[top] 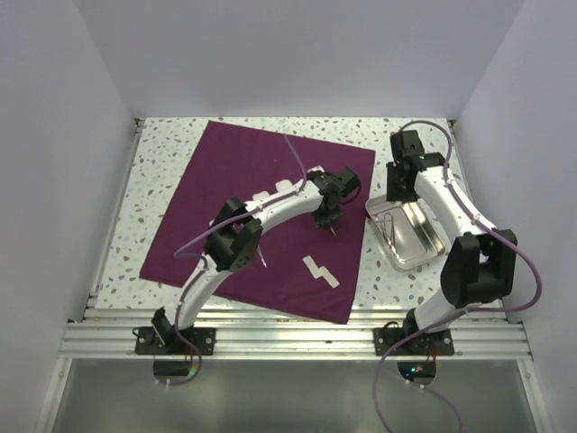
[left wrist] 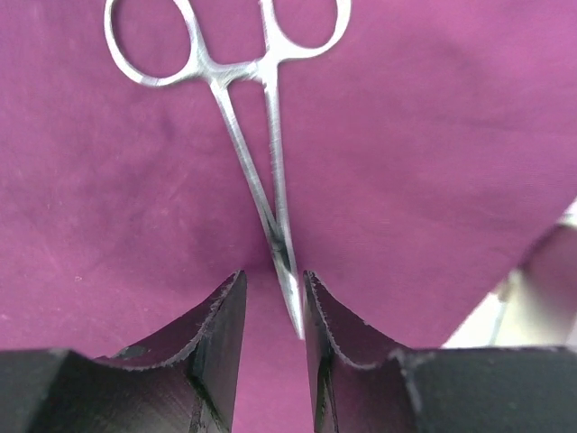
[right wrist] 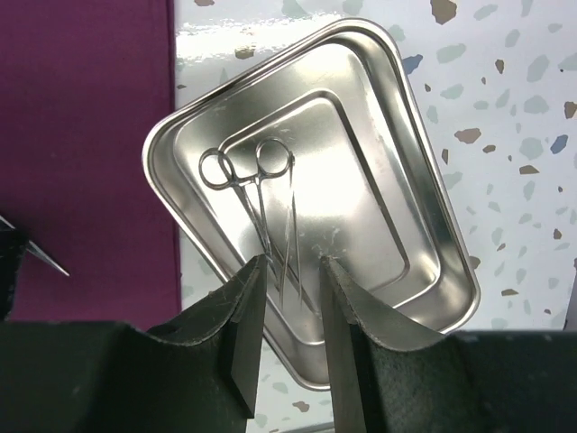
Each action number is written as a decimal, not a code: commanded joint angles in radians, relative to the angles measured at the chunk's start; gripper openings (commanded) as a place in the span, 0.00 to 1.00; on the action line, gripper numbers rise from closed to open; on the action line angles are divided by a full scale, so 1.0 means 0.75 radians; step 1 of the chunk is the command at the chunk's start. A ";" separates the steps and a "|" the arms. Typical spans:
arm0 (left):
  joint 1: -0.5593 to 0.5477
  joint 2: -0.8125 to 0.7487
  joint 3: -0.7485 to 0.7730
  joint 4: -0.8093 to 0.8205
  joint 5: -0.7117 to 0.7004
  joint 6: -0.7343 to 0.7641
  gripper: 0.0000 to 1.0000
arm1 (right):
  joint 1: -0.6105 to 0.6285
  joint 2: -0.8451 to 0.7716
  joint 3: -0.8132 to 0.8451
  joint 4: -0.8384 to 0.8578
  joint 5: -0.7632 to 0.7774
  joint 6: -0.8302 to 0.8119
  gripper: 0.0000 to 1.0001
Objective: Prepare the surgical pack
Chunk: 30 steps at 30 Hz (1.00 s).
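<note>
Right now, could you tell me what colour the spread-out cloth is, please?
The cloth is plain dark purple-maroon, best seen in the top external view.

The left arm and right arm are built alike: glossy white rounded links joined by bulky black joint housings. A thin purple cable runs in loose loops along each one. Each base is a black plate. The left hand and right hand carry matte black fingers, wedge-shaped, with curved tops and rough, frayed inner edges.
</note>
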 commanded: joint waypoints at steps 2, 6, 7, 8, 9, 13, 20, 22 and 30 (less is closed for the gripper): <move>-0.014 0.037 0.051 -0.117 -0.061 -0.095 0.36 | 0.002 -0.063 -0.025 0.059 -0.071 0.032 0.34; -0.016 0.049 0.070 -0.109 -0.082 -0.099 0.37 | 0.002 -0.067 -0.036 0.078 -0.095 0.034 0.34; -0.016 0.068 0.080 -0.113 -0.082 -0.097 0.37 | 0.000 -0.071 -0.038 0.080 -0.098 0.034 0.34; -0.016 0.074 0.102 -0.119 -0.078 -0.099 0.37 | 0.000 -0.073 -0.044 0.080 -0.098 0.034 0.34; -0.016 0.082 0.113 -0.119 -0.074 -0.093 0.37 | 0.000 -0.077 -0.048 0.082 -0.104 0.034 0.34; -0.020 0.109 0.131 -0.129 -0.080 -0.097 0.38 | 0.000 -0.096 -0.052 0.094 -0.100 0.036 0.35; -0.022 0.156 0.186 -0.166 -0.086 -0.093 0.39 | 0.002 -0.096 -0.052 0.102 -0.110 0.032 0.34; -0.022 0.170 0.191 -0.164 -0.076 -0.081 0.37 | 0.002 -0.102 -0.052 0.100 -0.110 0.032 0.35; -0.022 0.207 0.184 -0.180 -0.092 -0.046 0.22 | 0.002 -0.153 -0.081 0.127 -0.116 0.038 0.35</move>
